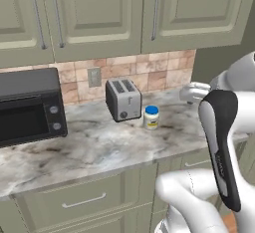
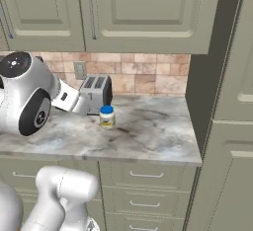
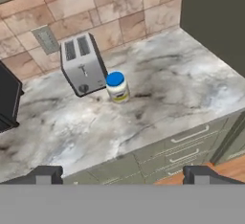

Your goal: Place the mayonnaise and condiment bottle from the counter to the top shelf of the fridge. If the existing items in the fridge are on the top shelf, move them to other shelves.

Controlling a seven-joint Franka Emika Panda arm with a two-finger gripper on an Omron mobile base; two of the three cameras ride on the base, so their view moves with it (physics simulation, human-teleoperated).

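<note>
I see the mayonnaise (image 3: 117,86) upright on the counter (image 3: 158,98), just beside the toaster (image 3: 83,65), w/ black microwave (image 1: 30,106) further left. Gripper (image 3: 122,176) hangs high above, fingers wide apart, holding nothing. Jar label too blurred to read.

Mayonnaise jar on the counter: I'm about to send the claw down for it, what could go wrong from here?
1. The mayonnaise stands very close to the toaster, so a finger could likely bump the toaster or tip the jar.
2. The claw is open but sits high and well back from the counter edge; a long reach may drift off the small blue lid.
3. The dark tall panel at the counter's right end crowds the arm's swing.
</note>
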